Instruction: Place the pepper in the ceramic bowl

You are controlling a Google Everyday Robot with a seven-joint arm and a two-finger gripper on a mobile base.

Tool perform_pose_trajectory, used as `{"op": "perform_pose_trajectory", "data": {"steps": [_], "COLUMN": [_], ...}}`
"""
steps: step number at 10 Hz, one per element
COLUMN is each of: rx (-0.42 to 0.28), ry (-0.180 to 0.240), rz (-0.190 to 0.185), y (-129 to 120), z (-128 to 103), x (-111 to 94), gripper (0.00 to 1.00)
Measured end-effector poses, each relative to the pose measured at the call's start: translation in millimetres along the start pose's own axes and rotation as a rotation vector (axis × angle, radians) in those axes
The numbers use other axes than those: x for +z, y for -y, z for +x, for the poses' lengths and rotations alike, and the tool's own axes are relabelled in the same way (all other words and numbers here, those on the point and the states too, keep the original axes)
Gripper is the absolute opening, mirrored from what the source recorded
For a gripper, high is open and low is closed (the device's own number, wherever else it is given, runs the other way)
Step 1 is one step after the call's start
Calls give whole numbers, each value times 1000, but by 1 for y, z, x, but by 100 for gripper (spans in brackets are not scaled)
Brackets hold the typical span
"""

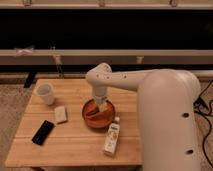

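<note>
Right now the gripper (101, 106) hangs inside the bowl (106, 121), the pepper (91, 113) just beside it; its grip cannot be told.

The gripper (101, 106) hangs low inside the ceramic bowl (98, 114), its arm blocking approach from the right; a bottle (112, 139) lies just beside the bowl's near rim; open table (75, 142) lies leftward before, seemingly, a pale block (60, 114), black object (43, 132) and white cup (46, 93).
</note>
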Motion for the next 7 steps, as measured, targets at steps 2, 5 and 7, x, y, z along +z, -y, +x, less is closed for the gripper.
{"op": "perform_pose_trajectory", "data": {"steps": [2,5,7], "rx": [10,6,-10], "ry": [-16,-81,-110], "rz": [7,60,78], "y": [-3,-4,-1], "z": [3,0,-6], "x": [-1,-14,-21], "gripper": [80,80,80]}}
